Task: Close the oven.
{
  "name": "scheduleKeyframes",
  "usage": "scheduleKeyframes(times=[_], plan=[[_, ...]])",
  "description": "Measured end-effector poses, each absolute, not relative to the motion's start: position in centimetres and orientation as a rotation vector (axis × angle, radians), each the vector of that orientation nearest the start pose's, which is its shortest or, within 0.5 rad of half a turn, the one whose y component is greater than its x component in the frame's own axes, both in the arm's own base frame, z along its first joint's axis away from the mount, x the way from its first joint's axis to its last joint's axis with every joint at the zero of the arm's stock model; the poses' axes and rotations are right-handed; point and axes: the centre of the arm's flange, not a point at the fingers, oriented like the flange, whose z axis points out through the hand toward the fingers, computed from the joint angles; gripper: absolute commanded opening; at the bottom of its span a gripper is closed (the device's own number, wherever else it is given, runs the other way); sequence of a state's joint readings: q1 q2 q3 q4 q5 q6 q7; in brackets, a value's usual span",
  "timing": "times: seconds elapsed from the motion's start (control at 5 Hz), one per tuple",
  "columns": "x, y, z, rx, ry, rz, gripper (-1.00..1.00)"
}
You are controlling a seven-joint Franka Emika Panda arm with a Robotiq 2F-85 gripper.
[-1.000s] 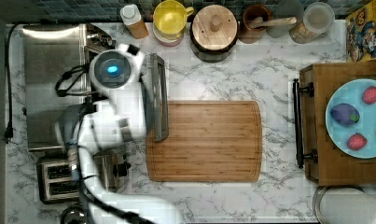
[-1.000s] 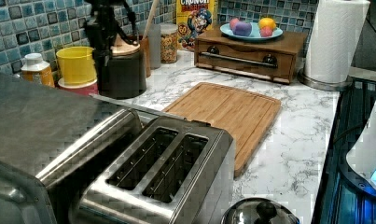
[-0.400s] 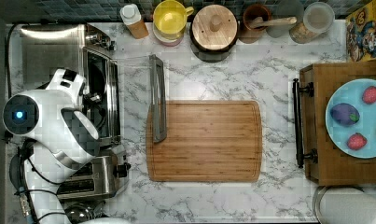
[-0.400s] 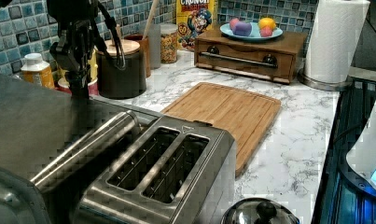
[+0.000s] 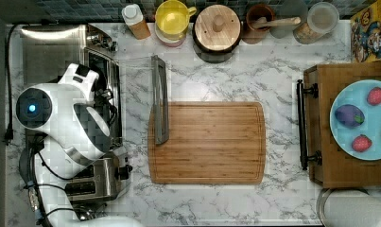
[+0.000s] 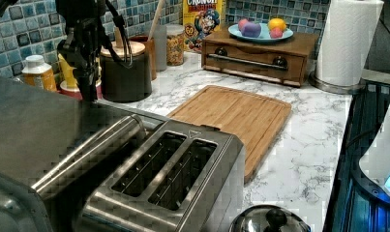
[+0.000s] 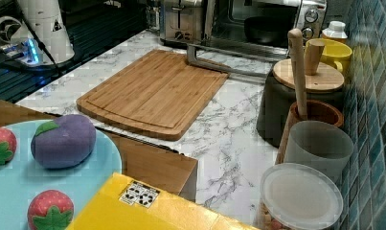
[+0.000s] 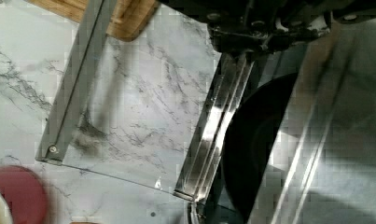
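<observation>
The oven (image 5: 48,52) stands at the top view's left, its brushed steel top partly under my arm. Its glass door (image 5: 136,94) lies flat and open over the marble, and the grey bar handle (image 5: 160,101) rests against the cutting board's edge. From the right view I look into the oven's (image 7: 265,21) dark interior, where a dark round pan sits behind the handle (image 7: 207,60). My gripper (image 6: 89,84) points down just above the oven's front top edge. In the wrist view the gripper (image 8: 267,37) hangs over the door hinge, with the door glass (image 8: 139,116) beyond it.
A two-slot steel toaster (image 5: 96,177) stands beside the oven. The bamboo cutting board (image 5: 209,142) lies mid-counter. A bottle, yellow mug (image 5: 171,19), lidded canister (image 5: 217,26) and jars line the back wall. A wooden drawer box with a blue fruit plate (image 5: 363,118) and a paper towel roll (image 6: 347,43) stand farther off.
My arm has swung from over the open door to the top view's left, then settled over the oven's front edge. The door has stayed open and flat.
</observation>
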State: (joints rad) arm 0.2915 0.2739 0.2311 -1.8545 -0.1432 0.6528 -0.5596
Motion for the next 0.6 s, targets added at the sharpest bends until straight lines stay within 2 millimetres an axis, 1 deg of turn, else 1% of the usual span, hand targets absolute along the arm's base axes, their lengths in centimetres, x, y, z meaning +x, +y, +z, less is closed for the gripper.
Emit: scheduleKeyframes(times=[0.2,0.6], plan=[[55.86,29.49,38.69,-3.106,-0.550,-0.182,-1.00],[55.81,29.31,38.64,-3.108,-0.539,-0.161,-1.00]])
